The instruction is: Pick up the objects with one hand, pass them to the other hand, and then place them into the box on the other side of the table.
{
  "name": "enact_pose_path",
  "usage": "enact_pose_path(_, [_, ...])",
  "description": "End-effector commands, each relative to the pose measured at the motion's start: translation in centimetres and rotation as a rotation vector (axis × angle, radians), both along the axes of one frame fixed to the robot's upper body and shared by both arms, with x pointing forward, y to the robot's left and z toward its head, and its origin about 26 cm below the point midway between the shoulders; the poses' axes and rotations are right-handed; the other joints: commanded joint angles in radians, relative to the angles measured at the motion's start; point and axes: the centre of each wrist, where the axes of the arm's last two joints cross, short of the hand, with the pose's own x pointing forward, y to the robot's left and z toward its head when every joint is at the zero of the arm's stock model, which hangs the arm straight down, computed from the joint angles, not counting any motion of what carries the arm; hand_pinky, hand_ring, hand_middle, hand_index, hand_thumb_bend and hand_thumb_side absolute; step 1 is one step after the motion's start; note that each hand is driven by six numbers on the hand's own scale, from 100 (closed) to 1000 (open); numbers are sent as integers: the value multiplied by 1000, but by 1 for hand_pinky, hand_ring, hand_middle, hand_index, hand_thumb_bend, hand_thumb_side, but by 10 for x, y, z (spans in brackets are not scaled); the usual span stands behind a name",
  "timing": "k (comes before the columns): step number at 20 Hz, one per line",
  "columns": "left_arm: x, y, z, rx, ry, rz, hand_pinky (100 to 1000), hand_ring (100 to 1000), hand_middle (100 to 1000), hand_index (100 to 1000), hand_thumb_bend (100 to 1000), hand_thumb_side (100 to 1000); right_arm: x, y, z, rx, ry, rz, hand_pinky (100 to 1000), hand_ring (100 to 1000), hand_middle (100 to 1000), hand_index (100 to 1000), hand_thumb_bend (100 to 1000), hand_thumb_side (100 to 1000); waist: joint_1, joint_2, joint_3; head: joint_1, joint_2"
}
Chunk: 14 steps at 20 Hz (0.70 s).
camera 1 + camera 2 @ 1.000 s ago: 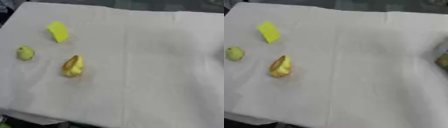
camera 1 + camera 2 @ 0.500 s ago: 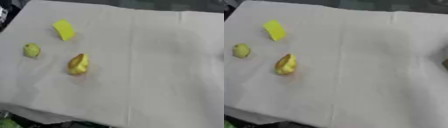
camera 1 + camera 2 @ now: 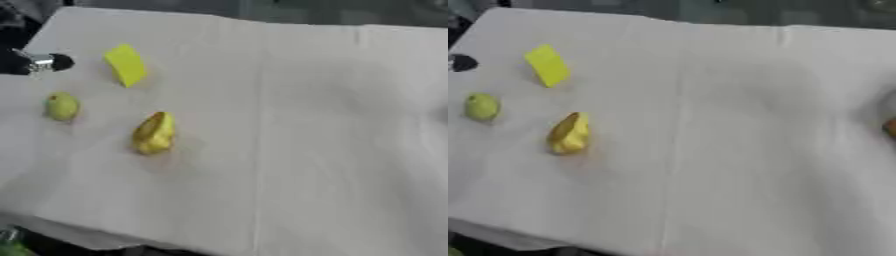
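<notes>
Left eye view is showing three yellowish things lying on the white desk [image 3: 332, 125]: one yellow block [image 3: 126, 64], one green-yellow round fruit [image 3: 62, 106] near it, one banana-like piece [image 3: 154, 133] beside. A dark, black-tipped left hand [image 3: 35, 62] is entering at the block's left; finger state cannot be told.

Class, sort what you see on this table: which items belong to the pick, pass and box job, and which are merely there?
Belongs to the job:
- yellow block
- small green fruit
- yellow banana-like piece
- left hand, just entering at the left edge

Merely there:
- white tablecloth
- orange thing at the right edge, too cut off to identify
</notes>
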Motion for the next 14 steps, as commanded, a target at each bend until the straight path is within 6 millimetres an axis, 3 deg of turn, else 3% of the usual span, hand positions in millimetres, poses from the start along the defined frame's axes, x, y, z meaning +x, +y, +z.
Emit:
enact_pose_path(1, [10, 24, 7, 42, 140, 68, 847, 819, 771, 818, 841, 444, -3, -4, 14, -40, -33, -8, 790, 907, 791, 892, 100, 558, 13, -34, -2, 13, -21])
enact_pose_path(6, [29, 46, -5, 16, 267, 131, 844, 815, 757, 809, 807, 388, -3, -3, 12, -37, -25, -5, 790, 906, 789, 891, 100, 560, 11, -36, -6, 19, -48])
enact_pose_path(14, [56, 75, -30, -32, 331, 264, 808, 790, 729, 785, 730, 318, -1, -3, 9, -32, -14, -4, 789, 906, 788, 891, 100, 562, 3, -35, -11, 7, -62])
